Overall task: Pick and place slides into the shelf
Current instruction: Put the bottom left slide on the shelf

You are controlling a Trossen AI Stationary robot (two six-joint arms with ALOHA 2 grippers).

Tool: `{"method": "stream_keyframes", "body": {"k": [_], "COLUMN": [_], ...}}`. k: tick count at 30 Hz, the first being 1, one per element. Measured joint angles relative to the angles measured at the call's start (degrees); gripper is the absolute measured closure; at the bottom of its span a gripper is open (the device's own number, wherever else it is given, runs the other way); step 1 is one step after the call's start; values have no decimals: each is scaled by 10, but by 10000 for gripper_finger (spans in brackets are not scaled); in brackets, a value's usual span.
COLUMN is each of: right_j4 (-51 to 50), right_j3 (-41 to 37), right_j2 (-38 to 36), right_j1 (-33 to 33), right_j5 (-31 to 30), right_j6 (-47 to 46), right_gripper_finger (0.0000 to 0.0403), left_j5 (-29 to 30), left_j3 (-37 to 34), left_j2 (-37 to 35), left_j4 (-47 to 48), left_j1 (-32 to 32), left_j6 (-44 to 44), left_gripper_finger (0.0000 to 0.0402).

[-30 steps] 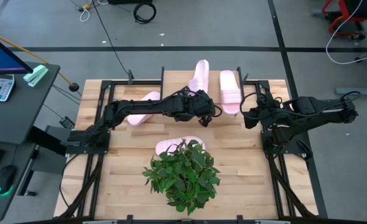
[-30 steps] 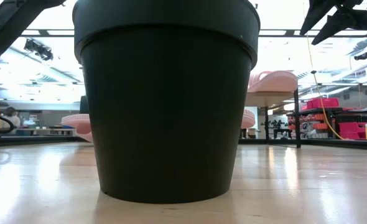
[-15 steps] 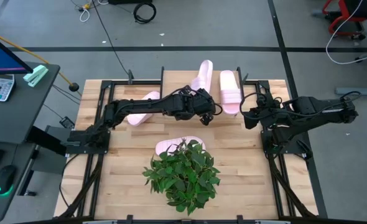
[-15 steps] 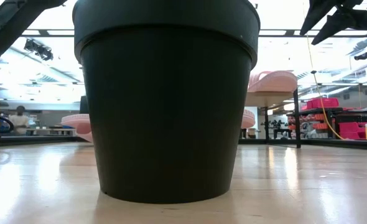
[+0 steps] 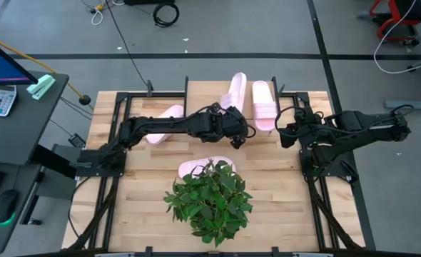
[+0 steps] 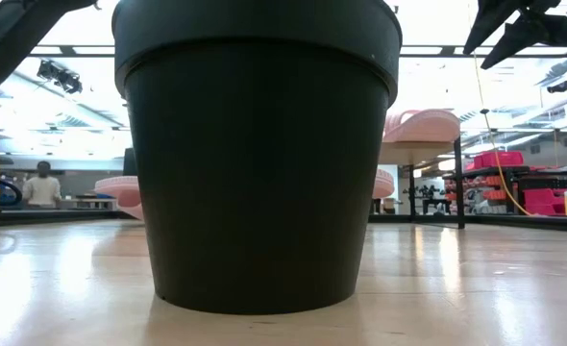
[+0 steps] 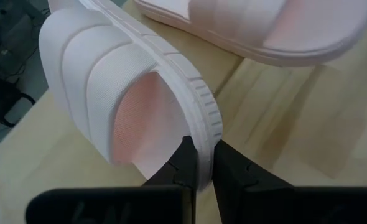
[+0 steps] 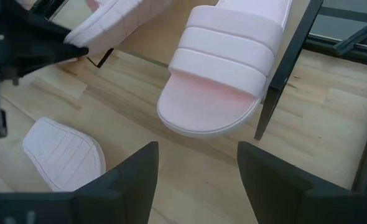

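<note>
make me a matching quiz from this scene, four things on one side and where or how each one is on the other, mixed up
Things:
1. left claw
2. right claw
3. potted plant
4. slide on the shelf

States:
A. open, holding nothing
B. lying flat on the rack's plank top
C. standing at the table's near middle
D. shut on a slide's edge

Pairs: 1-D, 2-A, 3-C, 4-B
</note>
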State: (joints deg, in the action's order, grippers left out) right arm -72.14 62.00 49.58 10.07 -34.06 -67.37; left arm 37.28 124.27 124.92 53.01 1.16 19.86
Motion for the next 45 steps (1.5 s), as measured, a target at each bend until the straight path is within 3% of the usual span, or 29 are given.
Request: {"method": "stream_keyframes", "body": {"k": [11,21,28,35,45], "right_j4": [0,0,0,0,0], "right_j3": [0,0,0,0,0], "right_j2": [0,0,0,0,0], "right_j1": [0,0,0,0,0], "right_j5": [0,0,0,0,11], "right_j6": [0,-1,-5,-5,7], "right_gripper_finger": [179,179,179,179,179], "left_j5": [-16,-34,-36,-36,-48], "left_j3": [0,0,0,0,0], "left_j2": [0,0,0,0,0], "left_j4": [-5,-45,-70,-86,-8], "left_j1": [2,6,8,9,10], "left_j6": [0,2,6,-10,-111], "left_gripper_finger": [358,275,241,243,241]}}
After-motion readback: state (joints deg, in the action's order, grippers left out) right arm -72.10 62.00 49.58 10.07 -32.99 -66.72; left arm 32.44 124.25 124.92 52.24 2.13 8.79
